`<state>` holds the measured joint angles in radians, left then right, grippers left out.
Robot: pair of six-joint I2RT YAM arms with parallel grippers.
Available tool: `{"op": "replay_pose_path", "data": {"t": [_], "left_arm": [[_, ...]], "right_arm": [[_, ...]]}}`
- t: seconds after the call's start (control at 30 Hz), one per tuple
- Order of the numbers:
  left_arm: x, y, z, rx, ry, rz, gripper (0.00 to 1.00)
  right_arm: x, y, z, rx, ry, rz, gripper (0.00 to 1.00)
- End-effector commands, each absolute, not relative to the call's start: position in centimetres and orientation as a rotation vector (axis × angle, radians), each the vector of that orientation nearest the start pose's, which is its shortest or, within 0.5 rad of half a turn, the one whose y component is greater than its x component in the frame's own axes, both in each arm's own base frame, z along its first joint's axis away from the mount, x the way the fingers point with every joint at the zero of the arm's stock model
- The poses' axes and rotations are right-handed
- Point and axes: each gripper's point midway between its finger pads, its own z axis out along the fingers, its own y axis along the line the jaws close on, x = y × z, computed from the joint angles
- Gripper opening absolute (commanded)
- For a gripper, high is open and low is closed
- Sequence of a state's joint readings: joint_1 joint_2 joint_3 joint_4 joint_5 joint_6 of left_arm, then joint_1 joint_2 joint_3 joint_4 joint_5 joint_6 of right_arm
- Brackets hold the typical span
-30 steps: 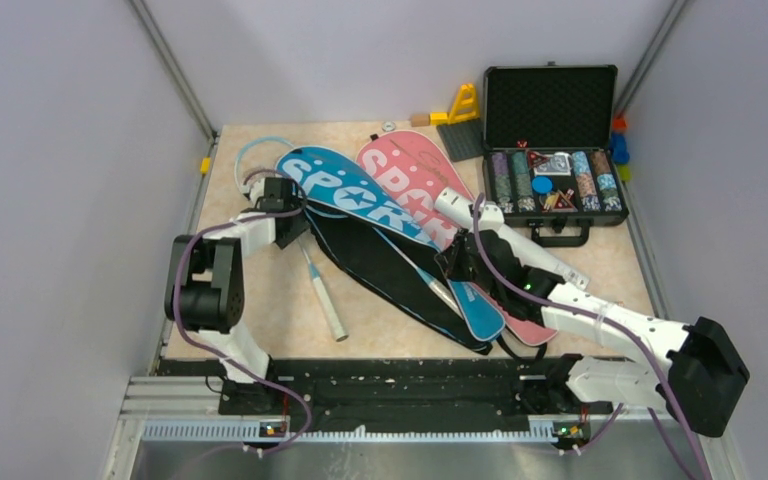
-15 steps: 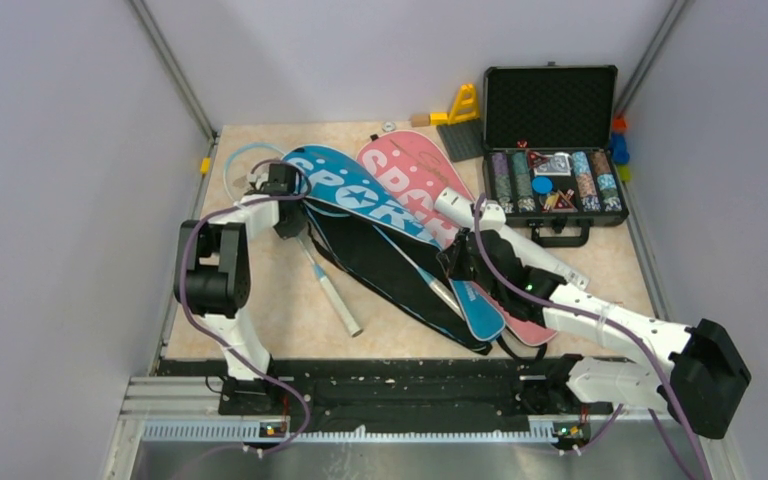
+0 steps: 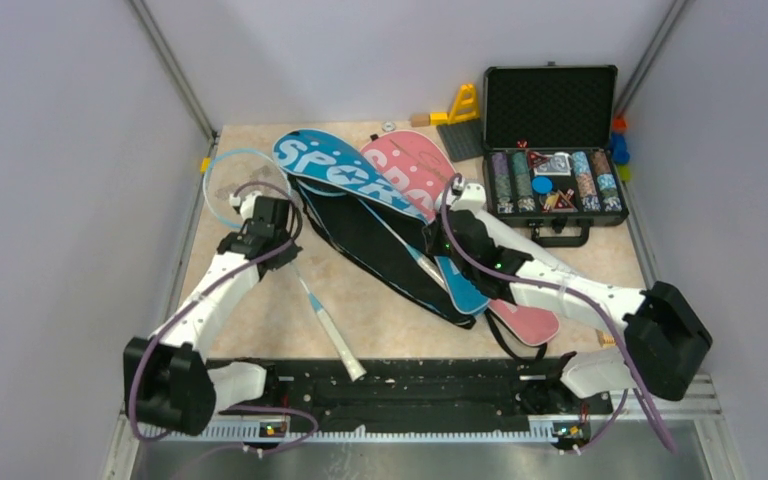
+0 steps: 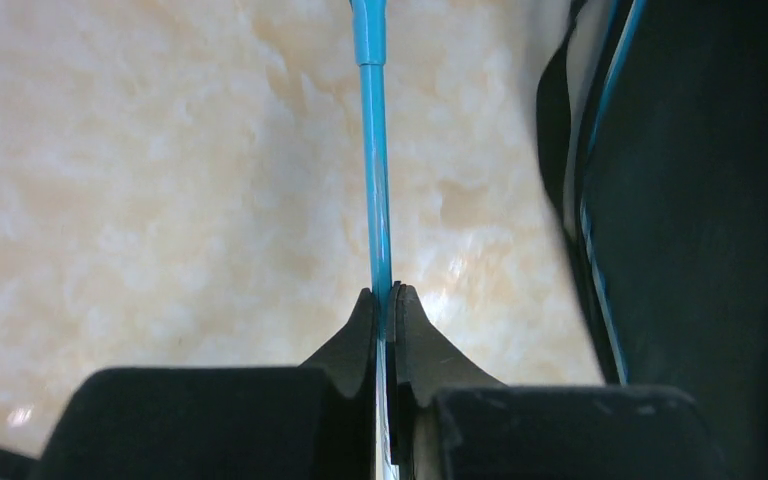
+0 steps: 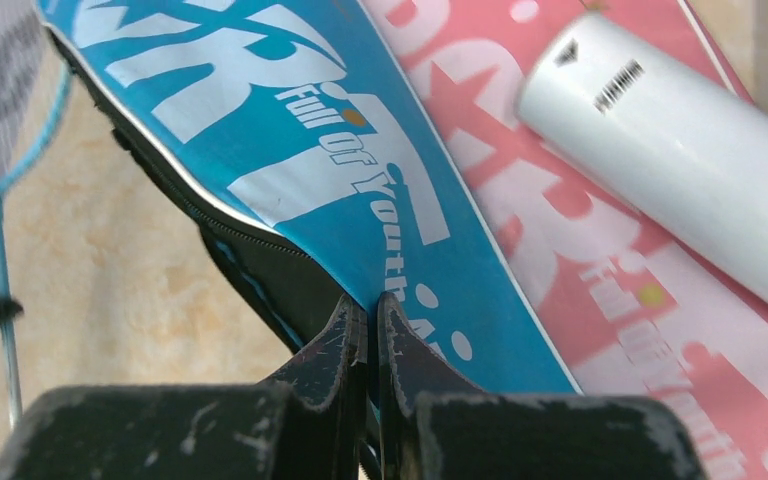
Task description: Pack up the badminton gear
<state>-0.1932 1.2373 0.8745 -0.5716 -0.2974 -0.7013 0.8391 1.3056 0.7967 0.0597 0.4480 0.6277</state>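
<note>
- Racket (image 3: 325, 322): light-blue frame and white handle, held above the surface. The closed left end effector (image 4: 385, 295) pinches its thin blue shaft, with the head beyond it and the handle behind it.
- Blue cover (image 3: 350, 172): white "SPORT" print and black underside. The closed right end effector (image 5: 370, 300) clamps its edge, and the wide end lies ahead of it.
- Pink cover (image 5: 600, 290): same print, lying flat just right of the right end effector and partly under the blue cover.
- White tube (image 5: 680, 200): lies on the pink cover, ahead and to the right of the right end effector.
</note>
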Motion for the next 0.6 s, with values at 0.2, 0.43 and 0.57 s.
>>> {"op": "replay_pose_path", "data": {"t": [0.2, 0.43, 0.57], "left_arm": [[22.9, -5.8, 13.9, -0.687, 2.339, -0.101, 0.0], [20.0, -8.6, 12.2, -0.623, 2.434, -0.251, 0.0], [18.5, -10.9, 10.6, -0.532, 2.515, -0.381, 0.0]], "right_arm": [[38.3, 32.4, 25.5, 0.177, 1.738, 0.646, 0.0], [40.0, 34.7, 25.5, 0.15, 1.746, 0.653, 0.0], [40.1, 35.1, 25.6, 0.141, 1.744, 0.66, 0.0]]}}
